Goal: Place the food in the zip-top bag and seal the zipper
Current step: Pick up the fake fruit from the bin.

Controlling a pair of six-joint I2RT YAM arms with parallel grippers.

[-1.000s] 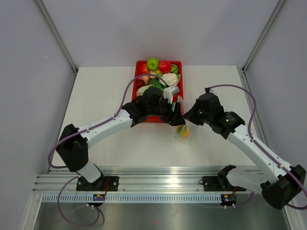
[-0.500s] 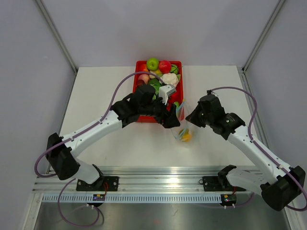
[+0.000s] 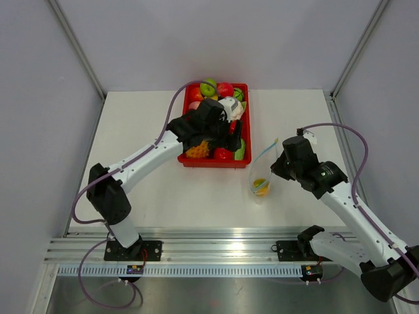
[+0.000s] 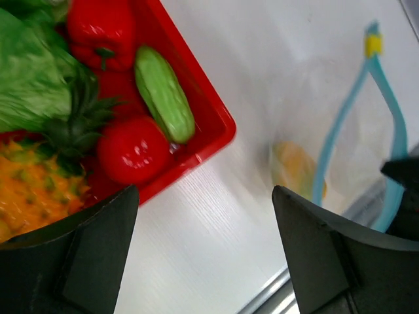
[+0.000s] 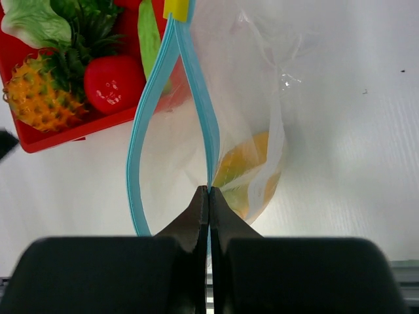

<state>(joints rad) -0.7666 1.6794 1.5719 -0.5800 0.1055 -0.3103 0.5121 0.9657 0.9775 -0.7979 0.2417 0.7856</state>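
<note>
- Right of the red tray (image 3: 216,163), on the white bench (image 3: 144,131), is the zip-top bag (image 5: 229,98). It is clear and crinkly, held mouth-up.
- Bag mouth is open: the two sides of the blue zipper (image 5: 136,176) bow apart and meet again at a yellow slider tab (image 5: 175,9).
- One item is in the bag: an orange-yellow mango (image 5: 245,173) at the bottom.
- Right fingers (image 5: 208,196) are pressed together, clamped on one side of the zipper, partway along.
- Left fingers (image 3: 234,134) are spread wide with nothing between them, above the tray's near right corner.
- Tray holds a pineapple (image 4: 33,196), tomato (image 4: 134,149), cucumber (image 4: 163,95), red pepper (image 4: 101,29), lettuce (image 4: 29,72) and, at the far end, a green apple (image 3: 208,86) and a red fruit (image 3: 224,89).
- Hard to tell:
  - The bag's outline nearly vanishes against the bench in the top view.
  - I cannot tell whether its bottom touches the bench.
  - The mango is blurred in the left wrist view.
- Hidden:
  - The left arm covers the tray's middle from above, so items there are unreadable.
  - A dark shape at the right edge of the left wrist view is cut off.
</note>
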